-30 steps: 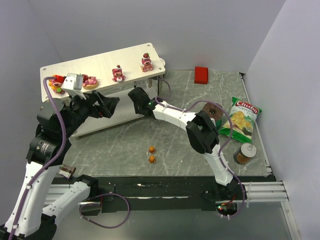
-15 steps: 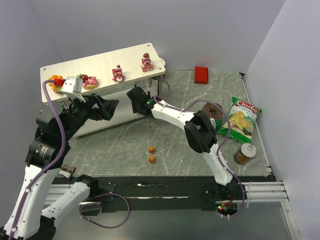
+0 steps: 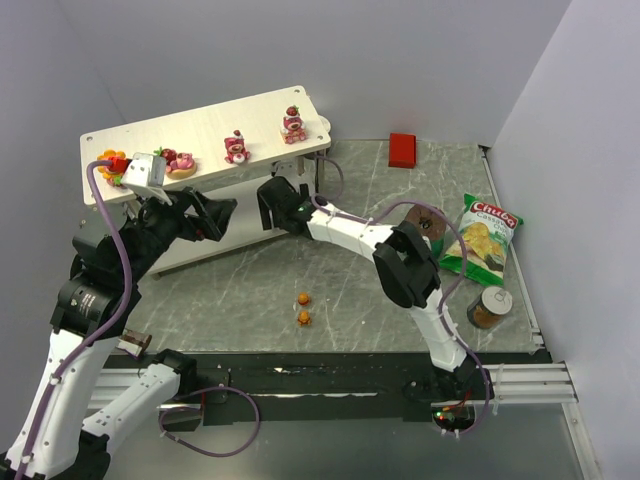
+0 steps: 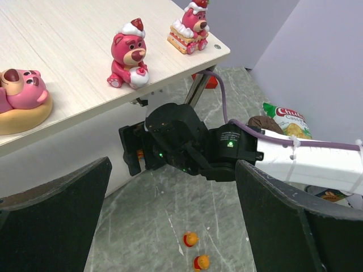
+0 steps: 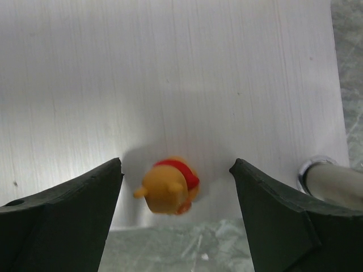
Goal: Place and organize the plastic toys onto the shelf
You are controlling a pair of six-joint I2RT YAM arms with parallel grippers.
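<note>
The shelf (image 3: 200, 125) stands at the far left of the surface (image 3: 250, 290), two pale boards on thin metal legs. Since half a second ago the right end effector (image 3: 272, 203) has drawn back a little from the shelf's front edge. The left one (image 3: 222, 210) has hardly moved and hangs in front of the shelf's left half. Both are released and grip nothing.

There are seven toys. Three pink bears sit in a row on the top board:
- One (image 3: 181, 160) lies on a tan ring toward the left.
- One (image 3: 236, 146) sits at the middle with a white ball.
- One (image 3: 293, 124) sits on a cake slice near the right end.

One orange-yellow flower toy (image 3: 115, 165) is at the top board's left end, partly hidden by the left wrist.

Of the three orange bears, one (image 5: 167, 191), red-shirted, lies tipped over at the front edge of the lower board, between the right fingers (image 5: 57, 226) but touching neither. The other two (image 3: 304, 298) (image 3: 304, 318) sit just beside each other on the surface, well in front of the shelf.
</note>
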